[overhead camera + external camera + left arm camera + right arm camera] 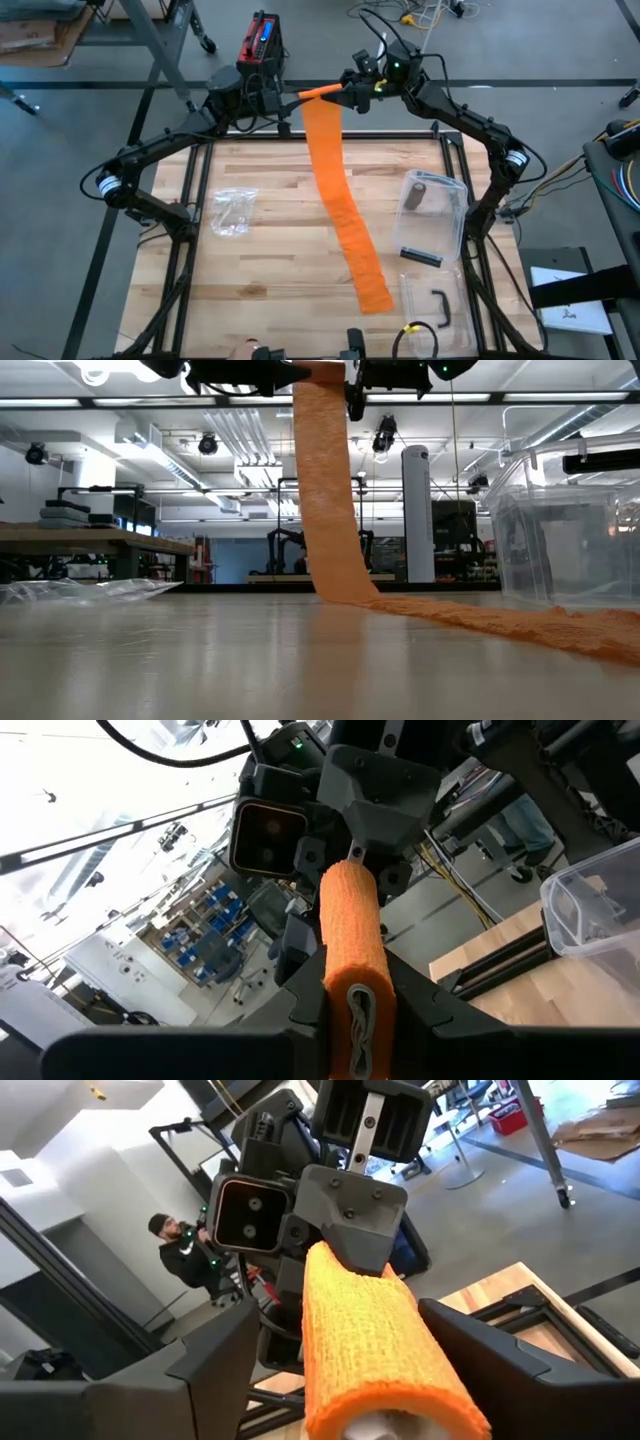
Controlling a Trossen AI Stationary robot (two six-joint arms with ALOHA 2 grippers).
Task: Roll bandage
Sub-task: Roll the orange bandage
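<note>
Orange bandage (340,190): roll end held aloft at counter's (270,290) far edge, tail trailing down across it. Left gripper: jaws closed on one end of the roll; right gripper: jaws open around the other. Risk: uneven turning skews or loosens winding.

Dark jointed arms (150,150), white-ringed elbows.

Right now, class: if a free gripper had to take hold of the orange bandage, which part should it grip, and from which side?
Probably the loose tail end of the orange bandage: it lies flat on the table, so come straight down from above. The rolled top hangs between the left gripper and right gripper.
</note>
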